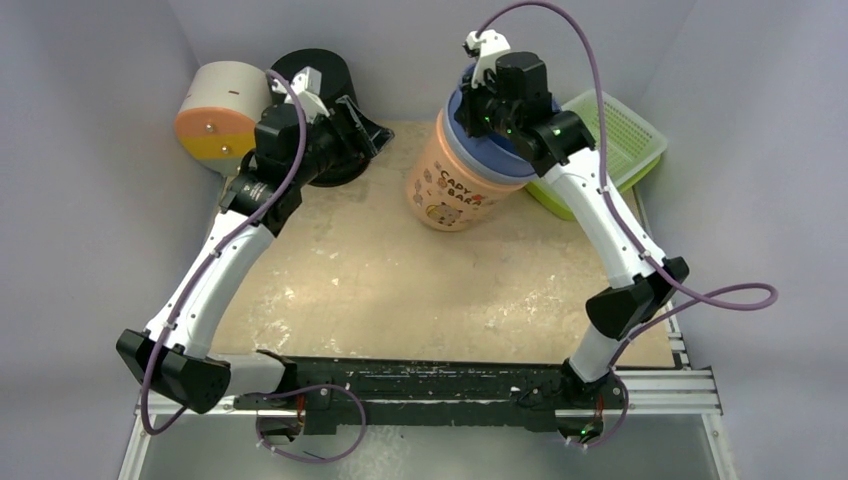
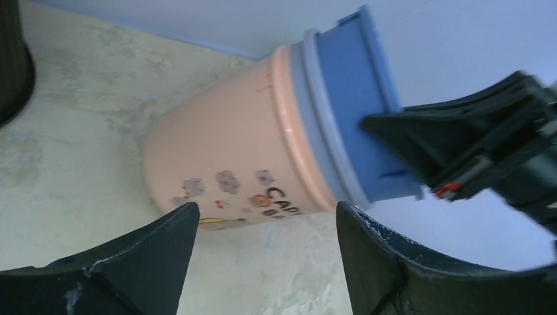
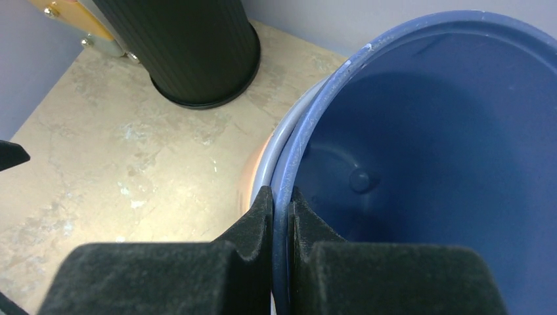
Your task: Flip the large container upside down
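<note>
The right gripper is clenched on the blue rim of the large peach plastic container, one finger inside the mouth and one outside, probably to lever it over. The container stands at the back of the beige marbled table, tipped on its base edge. Its long axis leans, with the mouth pointing up and towards the back right. The left gripper is spread and empty beside the black ribbed cylinder, facing the container's side, apparently ready to steady it.
</note>
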Available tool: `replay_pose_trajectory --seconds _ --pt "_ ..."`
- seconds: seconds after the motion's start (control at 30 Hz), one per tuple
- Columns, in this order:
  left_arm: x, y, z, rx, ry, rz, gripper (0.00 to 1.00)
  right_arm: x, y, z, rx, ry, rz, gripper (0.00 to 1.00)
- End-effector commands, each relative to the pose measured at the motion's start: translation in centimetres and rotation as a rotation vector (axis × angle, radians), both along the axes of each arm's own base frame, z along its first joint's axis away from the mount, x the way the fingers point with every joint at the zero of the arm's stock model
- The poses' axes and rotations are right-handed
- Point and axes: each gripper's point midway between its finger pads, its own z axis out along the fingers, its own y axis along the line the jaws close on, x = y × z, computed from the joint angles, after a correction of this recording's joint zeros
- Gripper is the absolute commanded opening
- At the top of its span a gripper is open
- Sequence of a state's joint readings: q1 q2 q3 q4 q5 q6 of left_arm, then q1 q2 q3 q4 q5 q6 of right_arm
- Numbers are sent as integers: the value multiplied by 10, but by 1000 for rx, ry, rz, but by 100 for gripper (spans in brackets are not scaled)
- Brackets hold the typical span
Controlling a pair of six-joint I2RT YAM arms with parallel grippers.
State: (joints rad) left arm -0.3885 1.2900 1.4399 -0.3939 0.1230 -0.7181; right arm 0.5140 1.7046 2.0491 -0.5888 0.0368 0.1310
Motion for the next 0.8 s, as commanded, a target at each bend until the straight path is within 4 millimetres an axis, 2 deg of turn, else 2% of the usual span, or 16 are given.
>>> replay_pose_trajectory --seconds 0.0,0.07,0.17,0.33,0.57,0.77 --pt "4 -22 66 -222 -110 -58 74 1 24 74 86 -250 38 0" --pt "11 -30 66 -269 -101 -78 74 2 32 71 80 -250 45 0" --pt "20 -41 56 -325 -85 -99 75 4 41 72 77 -255 53 0" --pt "39 -51 23 -278 -52 -91 75 5 50 83 88 -277 75 0" --pt "55 -62 -17 -192 5 -82 75 2 55 93 96 -298 98 0" --pt "66 -73 -24 -194 13 -97 75 -2 56 88 84 -280 119 0"
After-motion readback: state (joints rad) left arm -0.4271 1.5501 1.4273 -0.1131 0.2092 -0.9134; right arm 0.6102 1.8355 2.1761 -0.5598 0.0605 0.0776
